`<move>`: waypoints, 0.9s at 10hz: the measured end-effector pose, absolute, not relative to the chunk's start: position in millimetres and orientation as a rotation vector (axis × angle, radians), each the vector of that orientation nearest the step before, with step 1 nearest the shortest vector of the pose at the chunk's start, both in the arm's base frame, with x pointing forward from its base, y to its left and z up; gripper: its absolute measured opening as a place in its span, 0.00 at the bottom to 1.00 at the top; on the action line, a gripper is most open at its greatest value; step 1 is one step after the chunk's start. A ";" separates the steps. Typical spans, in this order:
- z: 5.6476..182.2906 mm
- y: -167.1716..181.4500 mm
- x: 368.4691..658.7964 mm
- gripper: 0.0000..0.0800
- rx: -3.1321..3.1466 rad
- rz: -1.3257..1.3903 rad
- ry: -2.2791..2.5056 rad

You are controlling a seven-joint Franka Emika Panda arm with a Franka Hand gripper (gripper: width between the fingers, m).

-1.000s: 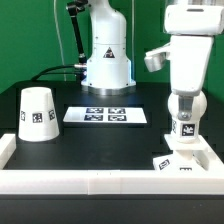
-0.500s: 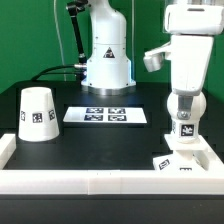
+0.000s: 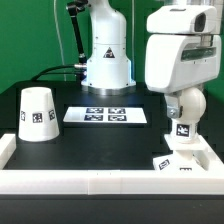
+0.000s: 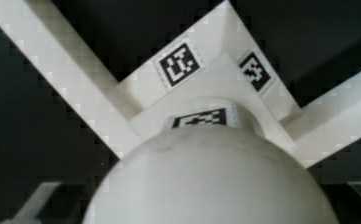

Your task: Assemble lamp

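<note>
White bulb stands upright at the exterior view's right, straight under the arm's wrist. Its tagged neck points down at the base, which lies in the corner of the white rail. Bulb and base look to be touching, but whether the neck is seated cannot be told.

The gripper sits over the bulb from above. It stands partly closed and most likely grips the bulb.

The relation that matters is vertical: the bulb's long axis runs straight down, in line with the tool above and the base below. The next move is therefore probably a press or twist along that axis, with little sideways travel; any tilt could jam the neck.

The shade stands wide end down, well apart at the exterior view's left, beside the marker board, and looks left for a later step.
</note>
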State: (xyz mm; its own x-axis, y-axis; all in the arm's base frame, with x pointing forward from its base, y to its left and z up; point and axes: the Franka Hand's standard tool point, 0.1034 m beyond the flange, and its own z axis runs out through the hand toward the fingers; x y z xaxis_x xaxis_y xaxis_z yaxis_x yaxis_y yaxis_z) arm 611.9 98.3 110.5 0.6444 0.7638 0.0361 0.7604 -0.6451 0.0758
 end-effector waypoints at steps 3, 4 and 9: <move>110.4 98.6 612.1 0.72 2.965 0.109 0.892; 110.4 98.5 612.1 0.72 2.990 0.111 0.809; 110.5 97.9 612.2 0.72 3.092 0.120 0.338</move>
